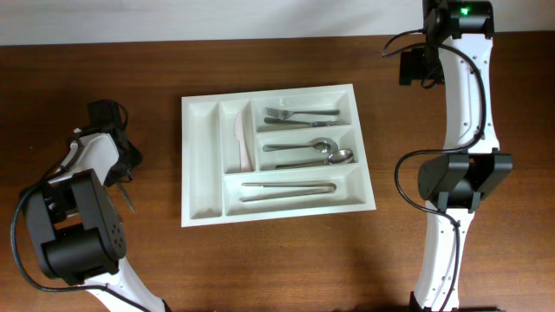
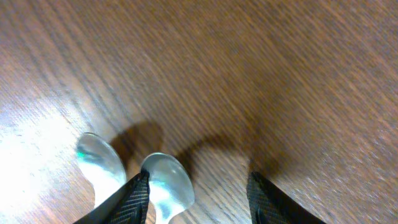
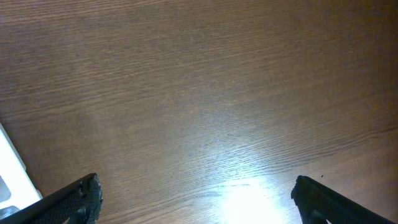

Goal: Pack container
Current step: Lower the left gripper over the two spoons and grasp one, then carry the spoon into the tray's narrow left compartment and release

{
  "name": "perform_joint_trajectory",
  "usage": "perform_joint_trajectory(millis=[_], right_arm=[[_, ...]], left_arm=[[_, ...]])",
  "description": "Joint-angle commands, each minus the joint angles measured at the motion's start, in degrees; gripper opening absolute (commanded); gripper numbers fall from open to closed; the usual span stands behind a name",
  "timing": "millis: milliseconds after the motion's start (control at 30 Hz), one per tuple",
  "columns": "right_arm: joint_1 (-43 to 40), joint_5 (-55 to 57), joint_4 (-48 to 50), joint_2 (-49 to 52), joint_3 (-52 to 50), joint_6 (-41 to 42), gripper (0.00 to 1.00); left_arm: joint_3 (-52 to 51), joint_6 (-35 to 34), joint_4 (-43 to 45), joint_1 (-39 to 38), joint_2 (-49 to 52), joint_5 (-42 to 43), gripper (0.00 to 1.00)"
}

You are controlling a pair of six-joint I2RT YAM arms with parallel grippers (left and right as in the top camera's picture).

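The white container lies mid-table. It holds forks, spoons, long steel pieces and a pale knife in separate compartments. My left gripper is left of the container, low over the wood. In the left wrist view it is open, with one spoon bowl just inside its left finger and a second spoon bowl outside it. My right gripper is open and empty over bare wood, right of the container, whose edge shows at the left.
The brown wooden table reaches a white wall strip at the back. The right arm's links stand along the right side, and the left arm's links reach in from the front left corner.
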Motion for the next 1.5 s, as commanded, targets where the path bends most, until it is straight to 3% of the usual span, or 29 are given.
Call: perform_joint_trajectory(millis=[0,67,167,367,600,1100,1467], right_arm=[[0.15,1.31,0.02,-1.55,0.96,0.68,0.99],[0.15,1.31,0.02,-1.55,0.96,0.68,0.99],[0.15,1.31,0.02,-1.55,0.96,0.68,0.99],[0.15,1.31,0.02,-1.55,0.96,0.68,0.99],[0.15,1.31,0.02,-1.55,0.96,0.68,0.99],[0.15,1.31,0.04,-1.55,0.96,0.68,0.99],[0.15,1.31,0.04,-1.55,0.96,0.68,0.99]], left_arm=[[-2.08,0.31,-1.09,0.74,4.22,-2.25,0.54],[-2.08,0.31,-0.94,0.74,4.22,-2.27,0.52],[-2.08,0.31,-0.87,0.72,4.22,-2.25,0.4],[-2.08,0.33,-0.96,0.72,4.22,-2.25,0.3],[-2.08,0.33,-0.96,0.72,4.22,-2.25,0.04],[-1.16,0.35,-1.88,0.72,4.2,1.46,0.02],[11.52,3.23,-10.43,0.02,4.2,3.69,0.02]])
